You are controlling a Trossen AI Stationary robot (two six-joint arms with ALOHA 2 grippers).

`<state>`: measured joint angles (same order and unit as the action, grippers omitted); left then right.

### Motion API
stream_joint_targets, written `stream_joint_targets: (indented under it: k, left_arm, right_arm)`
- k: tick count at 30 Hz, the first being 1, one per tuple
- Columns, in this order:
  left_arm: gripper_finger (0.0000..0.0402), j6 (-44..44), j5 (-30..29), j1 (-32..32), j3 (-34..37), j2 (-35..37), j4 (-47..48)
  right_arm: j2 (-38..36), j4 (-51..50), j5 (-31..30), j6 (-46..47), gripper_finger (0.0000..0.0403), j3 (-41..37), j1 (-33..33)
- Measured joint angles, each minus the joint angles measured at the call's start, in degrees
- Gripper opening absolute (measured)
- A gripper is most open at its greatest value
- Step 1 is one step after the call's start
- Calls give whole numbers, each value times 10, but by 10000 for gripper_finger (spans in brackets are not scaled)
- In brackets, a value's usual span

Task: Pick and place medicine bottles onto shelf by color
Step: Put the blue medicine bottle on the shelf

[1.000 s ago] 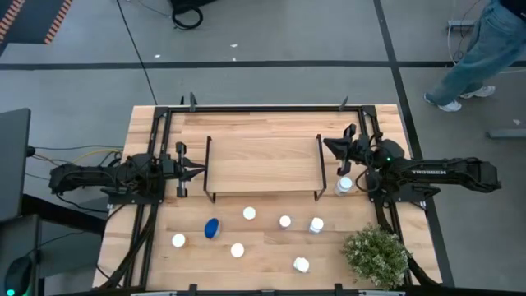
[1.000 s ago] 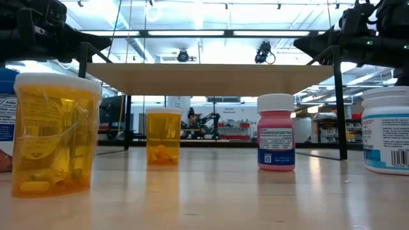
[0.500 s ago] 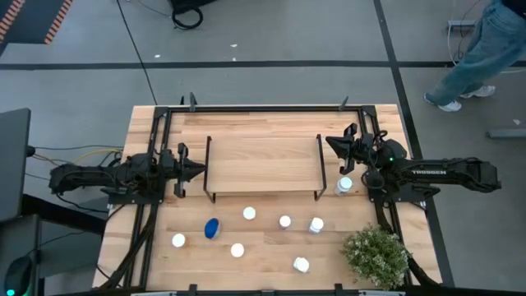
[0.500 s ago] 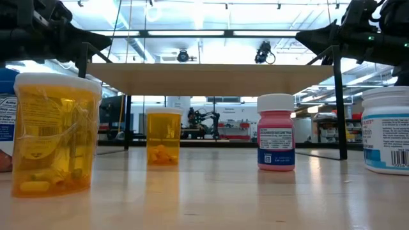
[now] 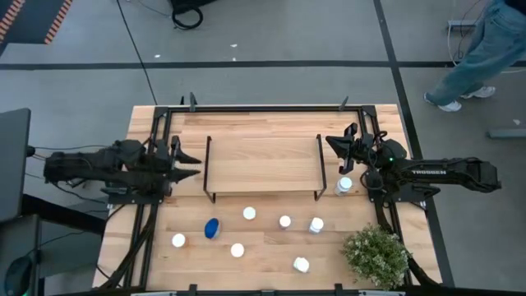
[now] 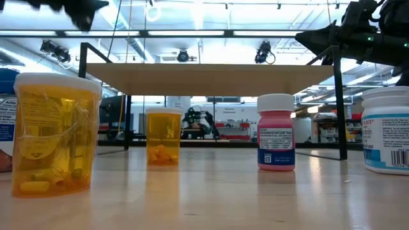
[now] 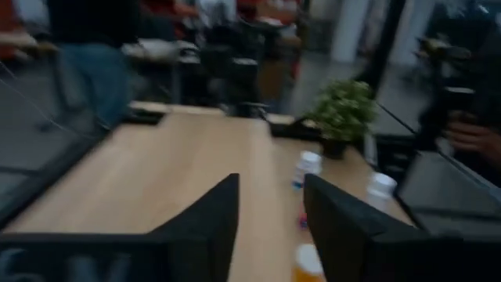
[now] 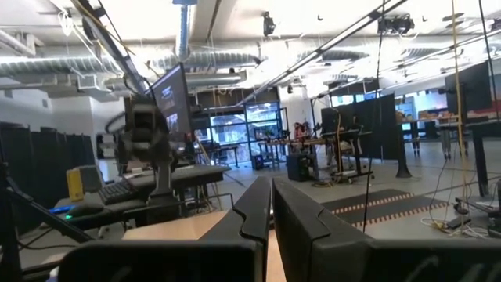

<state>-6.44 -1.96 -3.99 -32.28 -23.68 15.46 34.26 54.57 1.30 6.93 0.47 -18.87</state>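
Note:
Several white-capped medicine bottles [image 5: 285,221] and a blue one [image 5: 212,228] stand on the table in front of the shelf [image 5: 263,164]; another bottle [image 5: 344,186] stands by the shelf's right end. The low view shows two orange bottles [image 6: 56,134], a pink one [image 6: 276,140] and a white one [image 6: 386,131]. My left gripper [image 5: 189,164] hovers open at the shelf's left end, above the board's height [image 7: 270,223], touching nothing. My right gripper [image 5: 333,145] is shut and empty at the shelf's right end [image 8: 272,205].
A bushy green plant [image 5: 376,255] stands at the table's near right corner. Black metal rails [image 5: 263,108] frame the table. A person [image 5: 477,49] stands on the floor beyond the far right corner.
My left gripper has risen from board height to well above the shelf's left end, rolled a little, and opened. In the low view it has gone up almost out of the picture. The bottles and the shelf have stayed where they were.

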Motion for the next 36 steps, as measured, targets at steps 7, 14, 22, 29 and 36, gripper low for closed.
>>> stream_joint_targets:
  k: [7, 14, 22, 29, 36]
  left_arm:
    - [198, 45, 47, -74, -178, -158, 40]
    - [195, 6, 5, -84, -327, -323, 134]
    - [246, -196, -40, -94, -495, -502, 447]
    - [281, -405, 39, -139, -582, -614, 607]
    - [284, -639, 44, -206, -583, -665, 612]
  right_arm:
    - [0, 0, 0, -7, 23, 0, 0]
    - [0, 14, -8, -7, 23, 0, 0]
    - [0, 0, 8, 20, 23, 0, 3]
    - [0, -17, 22, -12, 23, 0, 3]
    - [0, -17, 27, -55, 58, 0, 3]
